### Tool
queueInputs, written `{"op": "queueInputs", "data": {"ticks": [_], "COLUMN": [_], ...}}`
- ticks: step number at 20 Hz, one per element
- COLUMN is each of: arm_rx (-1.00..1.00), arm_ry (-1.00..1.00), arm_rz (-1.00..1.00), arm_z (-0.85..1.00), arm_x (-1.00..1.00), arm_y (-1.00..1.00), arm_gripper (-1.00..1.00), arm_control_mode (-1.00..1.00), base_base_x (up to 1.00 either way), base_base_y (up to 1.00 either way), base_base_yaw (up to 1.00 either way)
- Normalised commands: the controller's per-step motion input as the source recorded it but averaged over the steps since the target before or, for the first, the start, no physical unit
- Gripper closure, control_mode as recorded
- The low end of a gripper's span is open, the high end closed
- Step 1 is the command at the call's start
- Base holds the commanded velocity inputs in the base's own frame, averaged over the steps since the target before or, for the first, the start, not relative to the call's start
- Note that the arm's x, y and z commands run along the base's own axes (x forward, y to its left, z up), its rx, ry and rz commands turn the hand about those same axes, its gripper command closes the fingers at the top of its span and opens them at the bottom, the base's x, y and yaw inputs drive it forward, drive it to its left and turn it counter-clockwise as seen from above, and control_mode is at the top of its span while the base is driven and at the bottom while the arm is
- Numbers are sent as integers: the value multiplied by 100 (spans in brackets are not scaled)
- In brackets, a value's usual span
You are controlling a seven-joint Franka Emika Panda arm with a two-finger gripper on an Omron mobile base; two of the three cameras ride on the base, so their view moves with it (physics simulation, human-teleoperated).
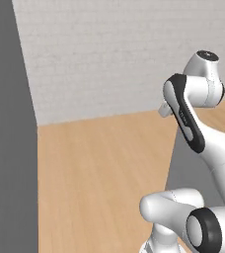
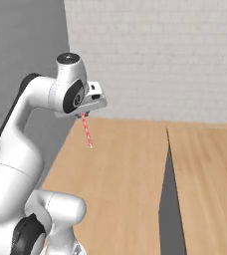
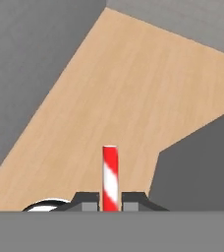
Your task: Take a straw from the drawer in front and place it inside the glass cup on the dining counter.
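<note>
A white brick wall closes the far side of the scene. Below it lies light wood flooring, with a grey panel at the left. My arm is raised above this wood surface. My end effector is pinching the straw between its two fingertips. The straw hangs down from the hand, tilted slightly, clear of the floor.
</note>
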Motion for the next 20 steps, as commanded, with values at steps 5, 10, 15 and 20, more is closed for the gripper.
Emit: {"op": "queueInputs", "data": {"ticks": [5, 10, 15, 20], "arm_rx": [0, 0, 0, 0], "arm_ry": [0, 0, 0, 0], "arm_rz": [0, 0, 0, 0], "arm_z": [0, 0, 0, 0], "arm_x": [0, 0, 0, 0], "arm_y": [0, 0, 0, 0], "arm_gripper": [100, 100, 100, 100], "arm_control_mode": [100, 100, 100, 100], "base_base_x": [100, 100, 98, 83], "base_base_y": [31, 37, 53, 85], "base_base_yaw": [-46, -45, -45, -44]}}
